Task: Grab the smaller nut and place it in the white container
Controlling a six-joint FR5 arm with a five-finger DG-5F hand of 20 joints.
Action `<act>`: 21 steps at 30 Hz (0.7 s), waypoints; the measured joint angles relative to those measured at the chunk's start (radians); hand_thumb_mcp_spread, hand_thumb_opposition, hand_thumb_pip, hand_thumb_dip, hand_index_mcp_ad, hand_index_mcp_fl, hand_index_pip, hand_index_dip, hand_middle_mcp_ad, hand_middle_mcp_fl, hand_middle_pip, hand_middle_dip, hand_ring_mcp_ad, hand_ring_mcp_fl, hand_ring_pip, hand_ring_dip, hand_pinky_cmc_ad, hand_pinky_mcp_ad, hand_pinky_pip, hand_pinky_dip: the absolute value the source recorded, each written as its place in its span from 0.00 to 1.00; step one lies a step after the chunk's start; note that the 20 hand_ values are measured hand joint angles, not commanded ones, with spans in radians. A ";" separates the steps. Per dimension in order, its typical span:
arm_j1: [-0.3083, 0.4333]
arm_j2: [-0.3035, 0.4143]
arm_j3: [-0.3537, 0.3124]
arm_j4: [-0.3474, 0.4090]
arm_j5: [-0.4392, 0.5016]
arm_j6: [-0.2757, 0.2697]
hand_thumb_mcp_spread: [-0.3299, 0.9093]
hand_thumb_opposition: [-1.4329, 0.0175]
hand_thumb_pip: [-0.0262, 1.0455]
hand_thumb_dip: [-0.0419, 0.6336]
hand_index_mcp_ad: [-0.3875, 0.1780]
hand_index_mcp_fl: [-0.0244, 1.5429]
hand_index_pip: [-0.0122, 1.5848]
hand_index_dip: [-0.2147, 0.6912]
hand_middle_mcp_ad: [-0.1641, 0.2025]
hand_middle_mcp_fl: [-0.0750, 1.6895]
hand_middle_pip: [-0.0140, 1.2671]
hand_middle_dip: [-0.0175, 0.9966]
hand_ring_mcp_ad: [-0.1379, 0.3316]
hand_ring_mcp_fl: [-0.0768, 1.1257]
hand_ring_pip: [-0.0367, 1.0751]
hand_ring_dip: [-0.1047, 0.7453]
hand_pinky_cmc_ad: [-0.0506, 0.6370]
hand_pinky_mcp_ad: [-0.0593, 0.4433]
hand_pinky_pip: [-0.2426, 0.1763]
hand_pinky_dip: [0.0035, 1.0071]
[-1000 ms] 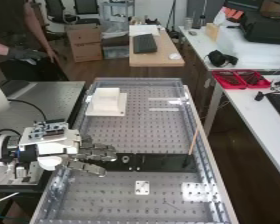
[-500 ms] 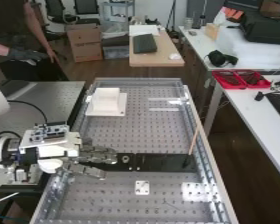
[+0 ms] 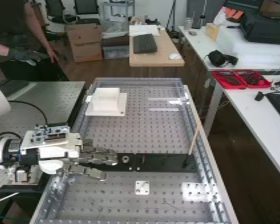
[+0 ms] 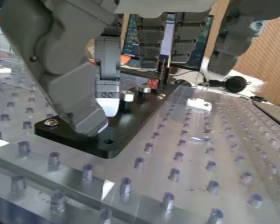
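Perforated bench top [image 3: 157, 135] runs up the middle of the high view. White robot arm [image 3: 4, 150] at its left edge. Black bar [image 3: 164, 162] lies across the bench, lower middle of that frame. Hand [image 3: 97, 157] is open over the bar's left end, fingers extended and apart, nothing gripped. White container [image 3: 106, 98] sits upper left of centre, well apart from the hand. Thin wooden stick [image 3: 194, 140] leans at the bench's right side, tip by the bar.

Small stuff: ring-like metal piece [image 3: 125, 159] on the bar, just beside the fingertips, and smaller metal bits [image 3: 138, 169] near the bar's lower edge. The smaller nut should be among these parts (can't tell which one from here).

Handling, my read: light, stiff, not fragile, but smooth metal, so slippery. Take it low by opposite side faces, thumb against one finger. A top-edge pinch could flick it away. Next: settle which nut, line up, then close gently.
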 joint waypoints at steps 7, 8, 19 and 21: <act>0.004 -0.002 0.000 0.000 0.001 -0.001 0.60 0.41 0.76 0.38 0.36 0.03 0.98 0.44 0.61 0.07 0.12 0.23 0.54 0.06 0.12 0.25 0.55 0.67 0.55 0.18; 0.005 -0.003 0.000 -0.001 0.001 -0.002 0.61 0.41 0.76 0.38 0.36 0.03 0.98 0.44 0.61 0.06 0.12 0.23 0.54 0.06 0.12 0.25 0.55 0.67 0.55 0.18; 0.010 -0.005 0.004 -0.008 0.001 -0.002 0.62 0.41 0.76 0.40 0.35 0.03 0.98 0.45 0.60 0.05 0.12 0.23 0.54 0.06 0.12 0.25 0.55 0.67 0.55 0.18; 0.011 -0.003 0.003 -0.008 0.001 -0.001 0.62 0.40 0.76 0.40 0.35 0.03 0.98 0.45 0.60 0.05 0.12 0.23 0.54 0.06 0.12 0.25 0.55 0.67 0.55 0.18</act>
